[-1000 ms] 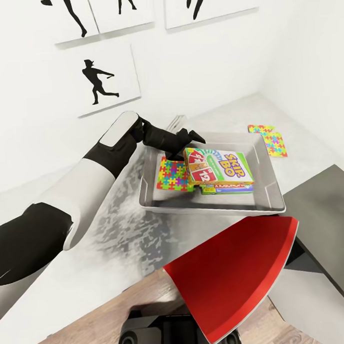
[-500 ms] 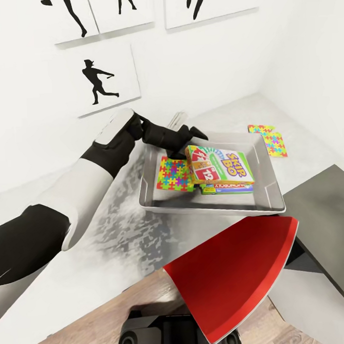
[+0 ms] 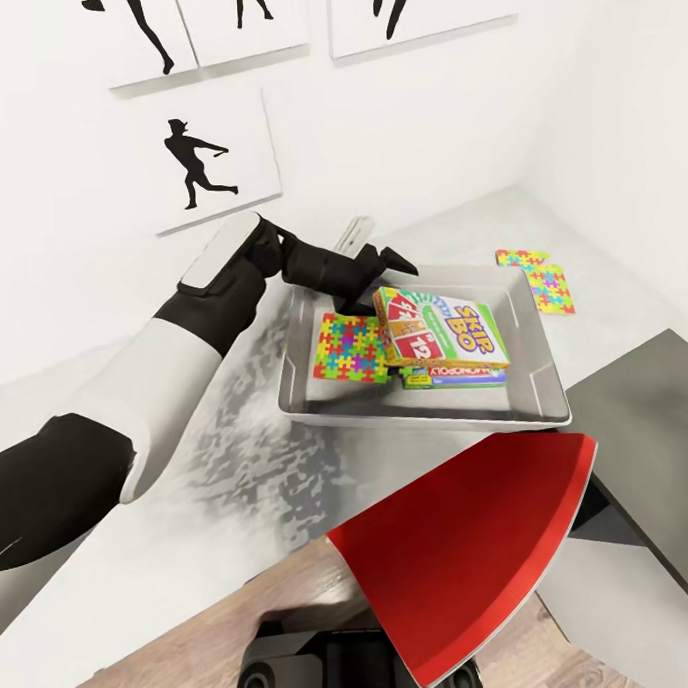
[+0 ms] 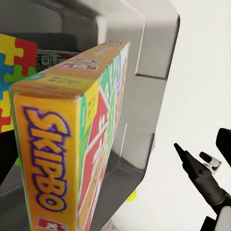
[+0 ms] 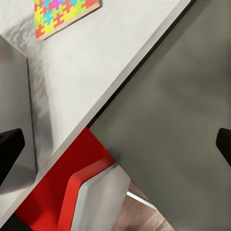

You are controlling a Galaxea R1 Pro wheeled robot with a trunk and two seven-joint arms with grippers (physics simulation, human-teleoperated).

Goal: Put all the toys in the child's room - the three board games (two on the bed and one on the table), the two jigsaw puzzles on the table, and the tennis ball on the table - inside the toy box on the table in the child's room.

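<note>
1. The shallow light grey rectangular toy box [image 3: 527, 401] stood on the pale mottled grey-white tabletop [image 3: 239, 469], and it serves as the landmark below.
2. The left gripper [image 3: 381, 272] reached over the toy box's far-left corner, its black jaws spread apart and gripping nothing.
3. The green-yellow-red "Skip-Bo" board game box [image 3: 443, 330] lay inside the toy box, just beside the jaws' tips and tilted atop a second flat game box [image 3: 456, 377]; whether the jaws touched it could not be told.
4. In the left wrist view the "Skip-Bo" box [image 4: 72, 144] rose close to the camera, with one dark finger [image 4: 199, 175] well apart from it.
5. A multicoloured jigsaw puzzle [image 3: 349, 349] lay flat inside the toy box, against its left wall.
6. Another jigsaw puzzle [image 3: 541, 275] lay on the tabletop beyond the toy box's far-right corner, near the wall.
7. A red-backed chair [image 3: 474, 569] stood near the toy box's front rim, and a lower dark grey desk [image 3: 648, 421] beside its right-hand front corner.
8. The right gripper [image 5: 115, 142] held its jaws wide apart above the tabletop's dark edge.
</note>
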